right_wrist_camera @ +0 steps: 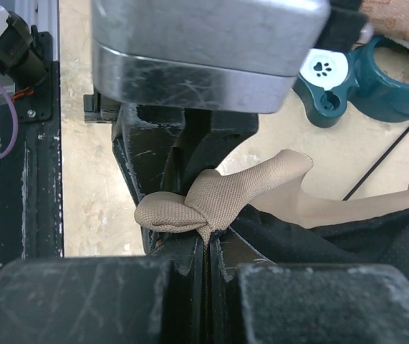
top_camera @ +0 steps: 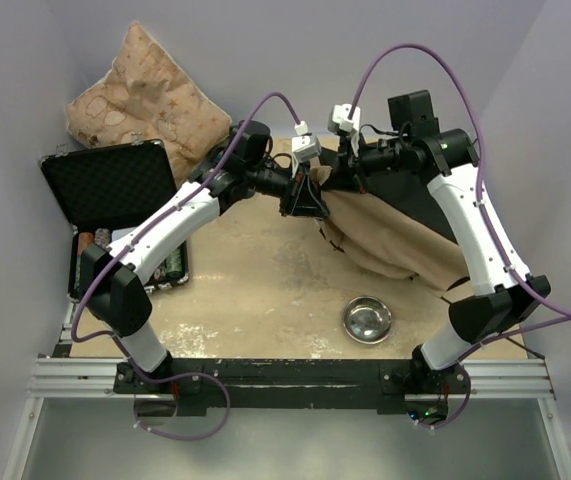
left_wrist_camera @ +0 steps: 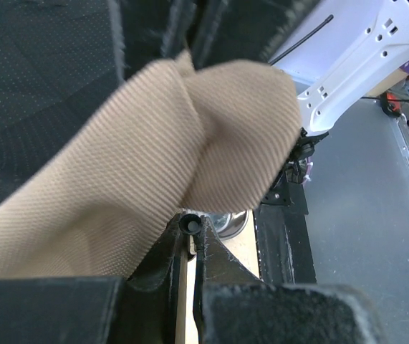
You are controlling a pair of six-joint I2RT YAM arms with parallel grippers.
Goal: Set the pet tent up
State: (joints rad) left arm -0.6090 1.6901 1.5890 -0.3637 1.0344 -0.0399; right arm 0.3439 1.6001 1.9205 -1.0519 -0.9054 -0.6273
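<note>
The pet tent [top_camera: 390, 240] lies collapsed at the right middle of the table, tan fabric with black lining [top_camera: 405, 195]. My left gripper [top_camera: 302, 197] is at the tent's top left corner. In the left wrist view the left gripper [left_wrist_camera: 192, 231] is shut on the round end of a thin dark pole [left_wrist_camera: 190, 224], with tan fabric [left_wrist_camera: 154, 179] draped over it. My right gripper [top_camera: 350, 160] is just behind. In the right wrist view the right gripper [right_wrist_camera: 205, 233] is shut on a bunched fold of tan tent fabric [right_wrist_camera: 211, 197]. Another thin pole [right_wrist_camera: 383, 159] lies on the table. The pom-pom is out of view.
A star-patterned pillow [top_camera: 140, 95] lies at the back left. An open black case [top_camera: 105, 185] stands at the left. A metal bowl [top_camera: 367, 318] sits near the front middle. A teal paw-print dish [right_wrist_camera: 362, 86] and a silver block [right_wrist_camera: 204, 50] show in the right wrist view.
</note>
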